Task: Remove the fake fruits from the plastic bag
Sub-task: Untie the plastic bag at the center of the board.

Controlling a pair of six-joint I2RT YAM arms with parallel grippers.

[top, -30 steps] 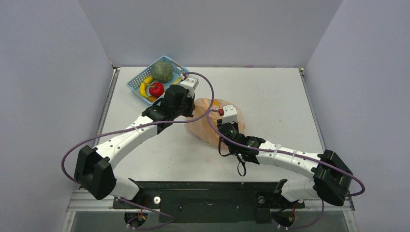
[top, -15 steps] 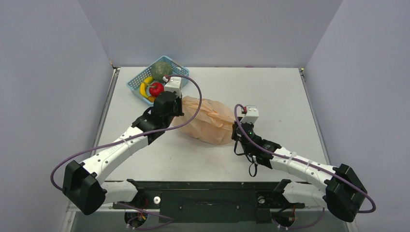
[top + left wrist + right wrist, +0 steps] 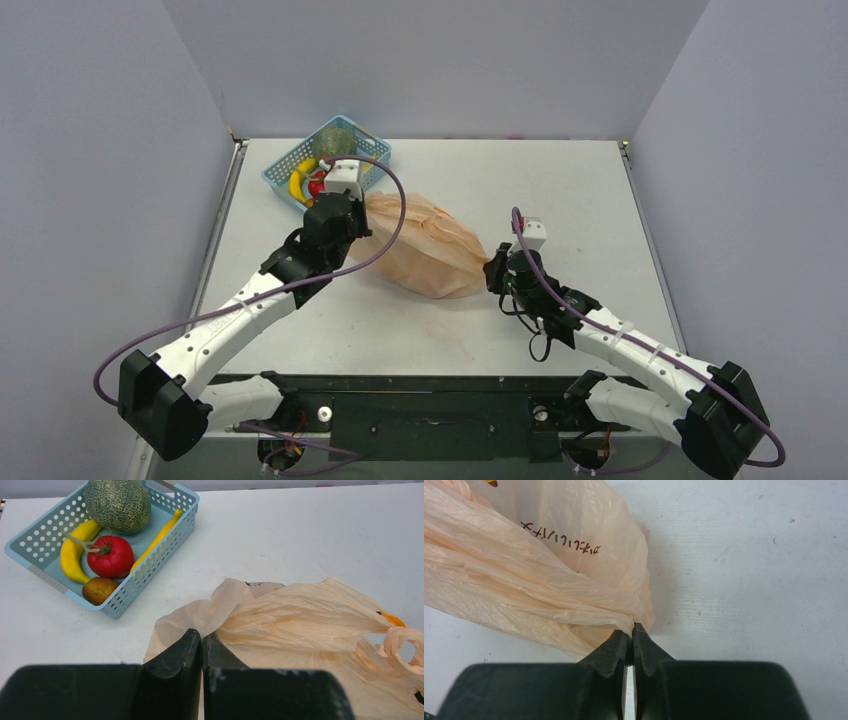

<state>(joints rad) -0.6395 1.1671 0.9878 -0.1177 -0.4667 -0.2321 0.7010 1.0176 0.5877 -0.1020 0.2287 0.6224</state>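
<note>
Gripping opposite ends, presumably to stretch the bag (image 3: 432,255) open: left gripper (image 3: 201,644) jaws closed on its far-left edge, right gripper (image 3: 630,636) jaws closed on its right corner. Bag lies centrally; fruits visible in the basket.

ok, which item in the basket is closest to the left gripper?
The small brown one, in the basket corner facing the left gripper; it is the only brown piece there.
</note>
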